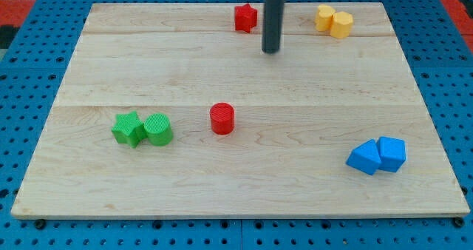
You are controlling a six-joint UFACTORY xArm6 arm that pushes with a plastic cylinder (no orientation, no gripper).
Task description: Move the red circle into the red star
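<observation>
Red circle (222, 119) mid-board, well apart from red star (245, 18); my tip (271, 51) nr star.

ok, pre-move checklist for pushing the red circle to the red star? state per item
1. Red cylinder-shaped circle block free of neighbours: ok, it stands alone near the board's middle.
2. Red star block in view: ok, near the view's top edge.
3. My tip behind the circle for the push: not ok, it sits up by the star, on the view's right of it, on the wrong side of the circle.
4. Path from circle to star free of blocks: ok, only bare wooden board between them.
5. Green star and green cylinder pair out of the way: ok, on the view's left of the circle, apart from it.
6. Tip touching any block: ok, none touched.
</observation>
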